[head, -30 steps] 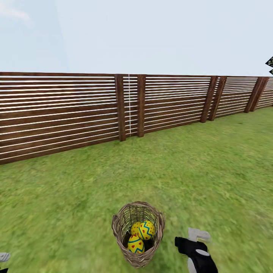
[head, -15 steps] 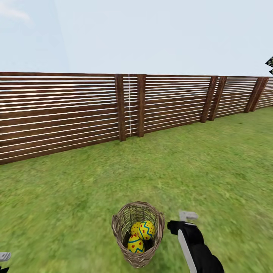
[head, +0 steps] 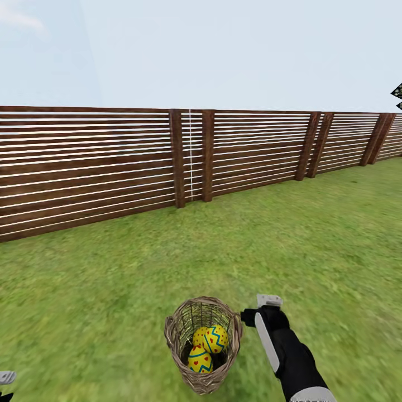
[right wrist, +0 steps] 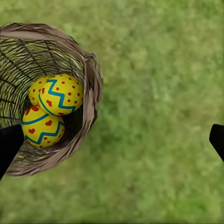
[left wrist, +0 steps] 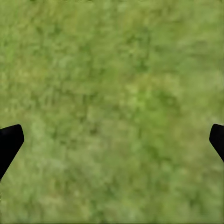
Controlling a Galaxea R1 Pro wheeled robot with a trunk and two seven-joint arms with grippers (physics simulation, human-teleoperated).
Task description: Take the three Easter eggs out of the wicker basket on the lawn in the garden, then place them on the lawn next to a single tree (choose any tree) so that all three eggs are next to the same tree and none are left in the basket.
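Beside the wicker basket (head: 204, 343), right hand (head: 262, 311) spread wide; three Easter eggs (right wrist: 51, 109) unpicked. Next: centre over basket, descend.

3 Easter eggs (head: 207, 342), 1 wicker basket (head: 177, 329), 1 fence (head: 190, 156).
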